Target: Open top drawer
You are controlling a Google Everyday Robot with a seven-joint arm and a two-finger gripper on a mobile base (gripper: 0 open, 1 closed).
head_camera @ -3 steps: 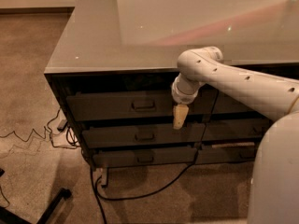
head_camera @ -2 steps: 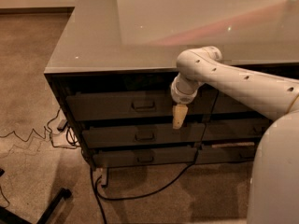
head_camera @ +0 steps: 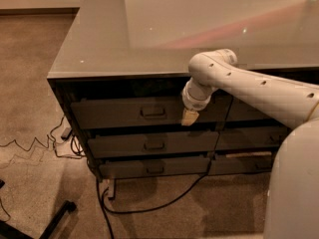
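The top drawer [head_camera: 119, 114] is the wide dark front just under the grey desktop, on the left stack, with a small metal pull [head_camera: 153, 112] at its centre. Its front sits in line with the fronts below it. My gripper [head_camera: 190, 117] hangs from the white arm in front of the drawer's right end, to the right of the pull and clear of it, with its tan tip pointing down at the drawer's lower edge.
Two slimmer drawers [head_camera: 149, 145] lie below, and a second stack [head_camera: 249, 113] sits behind my arm. A black cable [head_camera: 164, 203] and thin wires [head_camera: 35, 146] run over the carpet. A black stand leg [head_camera: 55, 218] is at lower left. My white body [head_camera: 294, 183] fills the right.
The gripper has partly closed, staying at the same height by the top drawer's lower right edge. The drawers have not moved.
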